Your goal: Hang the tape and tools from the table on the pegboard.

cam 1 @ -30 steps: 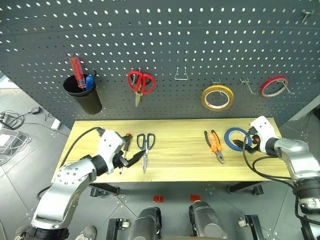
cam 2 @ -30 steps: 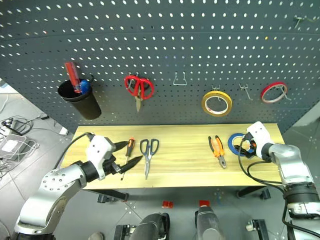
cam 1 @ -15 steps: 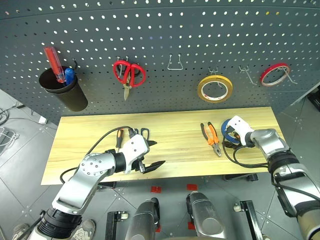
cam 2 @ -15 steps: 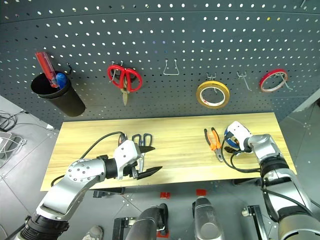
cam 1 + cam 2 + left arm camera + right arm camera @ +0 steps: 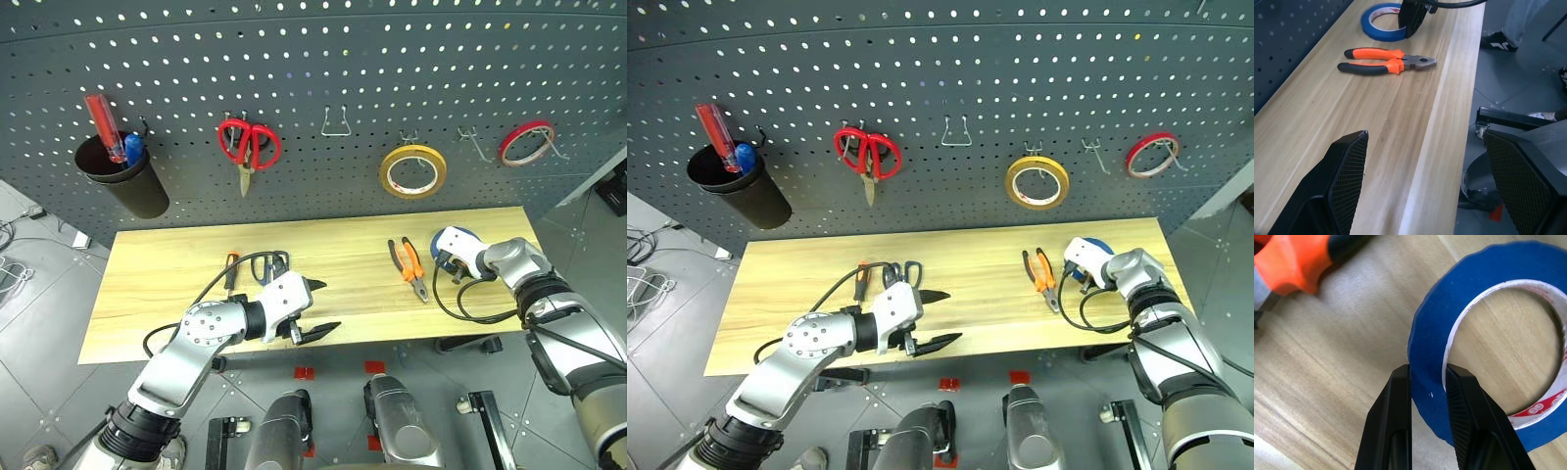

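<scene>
The blue tape (image 5: pixel 1425 340) lies flat at the right end of the table (image 5: pixel 157 289). My right gripper (image 5: pixel 1429 373) is shut on its band, one finger inside the ring and one outside. The orange-and-black pliers (image 5: pixel 409 267) lie just left of the tape. My left gripper (image 5: pixel 329 305) hangs open and empty over the table's front edge. Behind my left arm lie the dark-blue-handled scissors (image 5: pixel 271 262), partly hidden by it, and the orange-and-black screwdriver (image 5: pixel 231 270). The pegboard (image 5: pixel 313 59) rises behind the table.
On the pegboard hang a black cup (image 5: pixel 125 184) holding a red-handled screwdriver, red scissors (image 5: pixel 250 147), a yellow tape roll (image 5: pixel 412 172) and a red tape roll (image 5: pixel 525 143). Bare hooks (image 5: pixel 337 122) sit between them. A person's shoe (image 5: pixel 1496 40) stands on the floor beside the table.
My right gripper has lowered onto the blue tape and shut on its band. My left arm has swung right along the table's front, covering part of the scissors. The head view has shifted.
</scene>
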